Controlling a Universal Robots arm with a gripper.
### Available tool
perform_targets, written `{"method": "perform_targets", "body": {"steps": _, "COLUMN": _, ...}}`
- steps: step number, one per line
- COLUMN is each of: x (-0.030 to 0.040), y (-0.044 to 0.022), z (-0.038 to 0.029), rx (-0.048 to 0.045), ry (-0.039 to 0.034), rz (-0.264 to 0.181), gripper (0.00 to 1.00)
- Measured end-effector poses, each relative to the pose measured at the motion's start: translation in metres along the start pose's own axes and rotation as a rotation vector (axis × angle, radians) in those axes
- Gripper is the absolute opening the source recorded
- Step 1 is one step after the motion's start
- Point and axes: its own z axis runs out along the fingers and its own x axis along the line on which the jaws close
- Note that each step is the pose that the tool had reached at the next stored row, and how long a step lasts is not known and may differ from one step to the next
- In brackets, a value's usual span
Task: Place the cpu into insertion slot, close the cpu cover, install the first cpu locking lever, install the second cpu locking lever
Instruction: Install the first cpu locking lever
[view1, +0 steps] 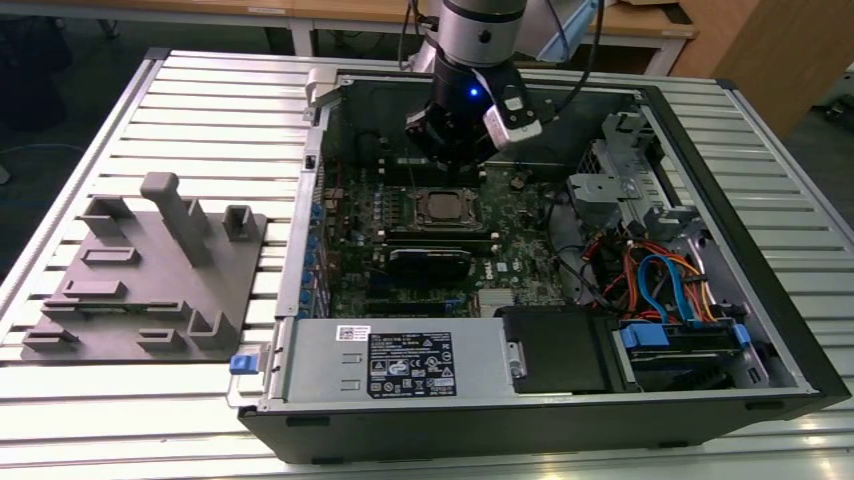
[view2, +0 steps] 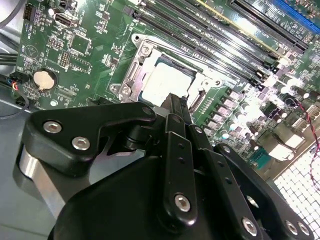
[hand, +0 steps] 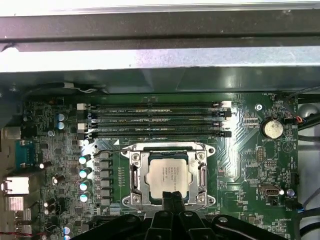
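Though closed and empty, pincer (hand: 172, 196) by the cpu (hand: 169, 174) (plain in the first wrist view)

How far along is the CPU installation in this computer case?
Done: the cpu sits in the insertion slot, and the cpu cover lies flat around it. In hand: the gripper, shut and empty, is at the socket's edge. Left: the locking levers; whether the thin wire lever is latched, I cannot tell.

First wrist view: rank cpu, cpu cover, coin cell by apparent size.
1. cpu cover
2. cpu, sitting within the cover's window
3. coin cell, clearly smallest
All three lie on the same board, so nearness hardly skews the order.
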Motion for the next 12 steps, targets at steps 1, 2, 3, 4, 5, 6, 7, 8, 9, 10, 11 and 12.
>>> {"method": "perform_targets", "body": {"steps": 1, "x": 0.0, "y": 0.0, "z": 0.0, "rx": 0.0, "ry": 0.0, "rz": 0.0, "gripper": 0.1}}
{"method": "perform_targets", "body": {"steps": 2, "x": 0.0, "y": 0.0, "z": 0.0, "rx": 0.0, "ry": 0.0, "rz": 0.0, "gripper": 0.1}}
{"method": "perform_targets", "body": {"steps": 3, "x": 0.0, "y": 0.0, "z": 0.0, "rx": -0.0001, "ry": 0.0, "rz": 0.0, "gripper": 0.1}}
{"method": "perform_targets", "body": {"steps": 4, "x": 0.0, "y": 0.0, "z": 0.0, "rx": -0.0009, "ry": 0.0001, "rz": 0.0, "gripper": 0.1}}
{"method": "perform_targets", "body": {"steps": 5, "x": 0.0, "y": 0.0, "z": 0.0, "rx": -0.0047, "ry": 0.0002, "rz": 0.0, "gripper": 0.1}}
{"method": "perform_targets", "body": {"steps": 6, "x": 0.0, "y": 0.0, "z": 0.0, "rx": -0.018, "ry": 0.0007, "rz": 0.0, "gripper": 0.1}}
{"method": "perform_targets", "body": {"steps": 7, "x": 0.0, "y": 0.0, "z": 0.0, "rx": -0.0363, "ry": 0.0012, "rz": -0.001, "gripper": 0.1}}
{"method": "perform_targets", "body": {"steps": 8, "x": 0.0, "y": 0.0, "z": 0.0, "rx": -0.0538, "ry": 0.0019, "rz": -0.001, "gripper": 0.1}}
{"method": "perform_targets", "body": {"steps": 9, "x": 0.0, "y": 0.0, "z": 0.0, "rx": -0.06, "ry": 0.0021, "rz": -0.001, "gripper": 0.1}}
{"method": "perform_targets", "body": {"steps": 10, "x": 0.0, "y": 0.0, "z": 0.0001, "rx": -0.0602, "ry": 0.0021, "rz": -0.001, "gripper": 0.1}}
{"method": "perform_targets", "body": {"steps": 11, "x": 0.0, "y": 0.0, "z": 0.0, "rx": -0.0603, "ry": 0.0021, "rz": -0.001, "gripper": 0.1}}
{"method": "perform_targets", "body": {"steps": 12, "x": 0.0, "y": 0.0, "z": 0.0, "rx": -0.0603, "ry": 0.0022, "rz": -0.001, "gripper": 0.1}}
